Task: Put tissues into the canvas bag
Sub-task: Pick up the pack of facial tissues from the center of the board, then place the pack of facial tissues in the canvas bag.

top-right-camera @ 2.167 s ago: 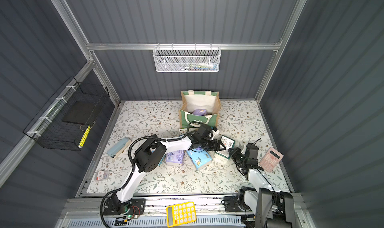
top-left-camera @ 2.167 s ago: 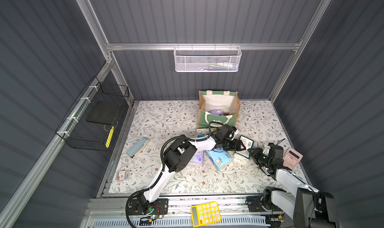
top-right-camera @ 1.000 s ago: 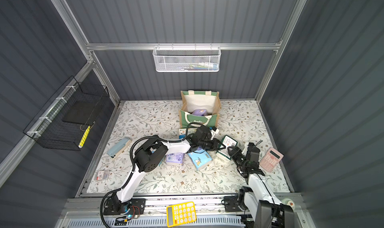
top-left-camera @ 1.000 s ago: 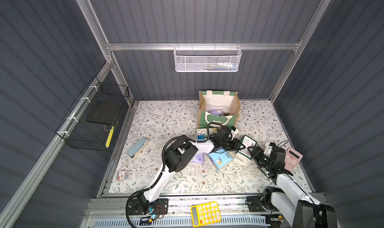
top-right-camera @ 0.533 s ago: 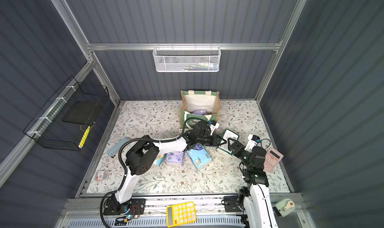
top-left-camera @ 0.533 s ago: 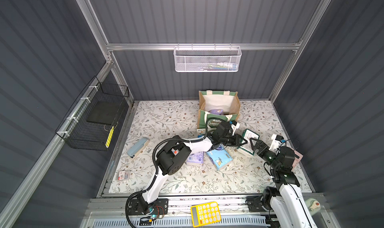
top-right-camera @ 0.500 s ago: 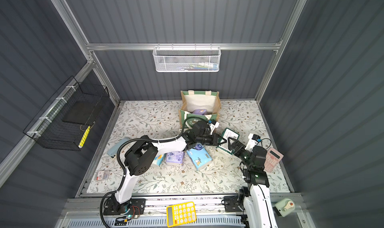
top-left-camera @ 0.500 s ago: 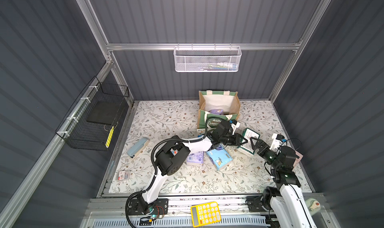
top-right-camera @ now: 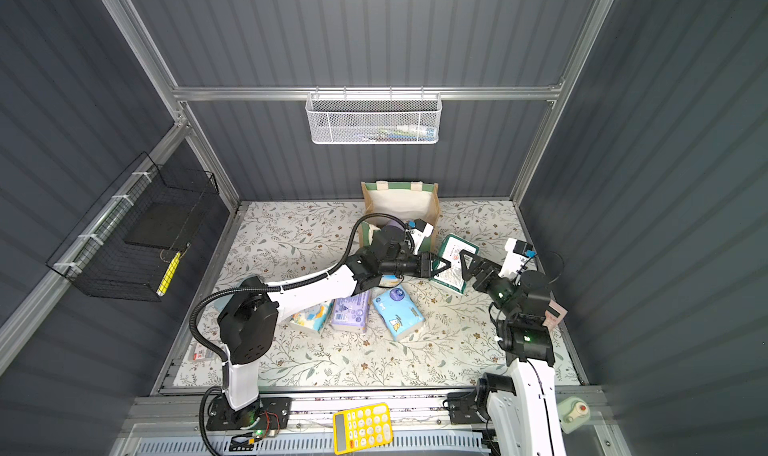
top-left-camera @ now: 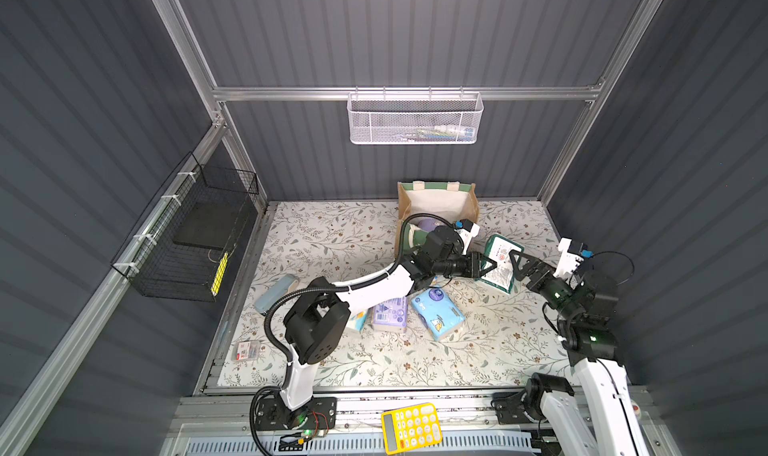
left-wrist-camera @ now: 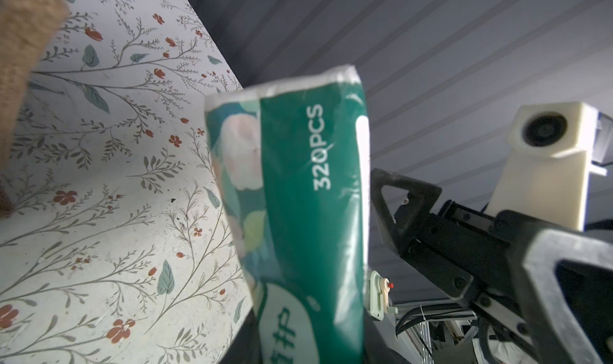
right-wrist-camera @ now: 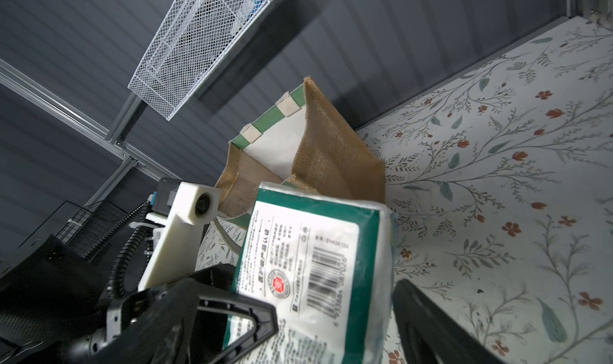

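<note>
A dark green tissue pack [top-left-camera: 500, 259] [top-right-camera: 455, 262] hangs above the floral table just right of the canvas bag [top-left-camera: 434, 200] [top-right-camera: 401, 202]. My left gripper [top-left-camera: 484, 265] [top-right-camera: 440, 265] is shut on its near end, and the pack [left-wrist-camera: 298, 193] fills that wrist view. My right gripper [top-left-camera: 517, 265] [top-right-camera: 468, 265] stands open at the pack's other side, with one finger [right-wrist-camera: 428, 319] apart from the pack's barcode face [right-wrist-camera: 315, 266]. A lavender pack [top-left-camera: 428, 225] lies inside the bag. Purple-white [top-left-camera: 390, 313] and light blue [top-left-camera: 437, 313] packs lie on the table, and a white-blue-orange pack [top-right-camera: 309, 316] is partly under my left arm.
A yellow calculator [top-left-camera: 411, 428] lies on the front rail. A pink calculator [top-right-camera: 555, 314] shows behind my right arm. A white mesh basket [top-left-camera: 415, 119] hangs on the back wall and a black wire basket [top-left-camera: 191, 238] on the left wall. A blue-grey oblong [top-left-camera: 276, 294] and a small box [top-left-camera: 248, 350] lie at the left.
The green pack has risen off the table and moved back toward the bag in my left gripper. My right gripper has opened and let go of it.
</note>
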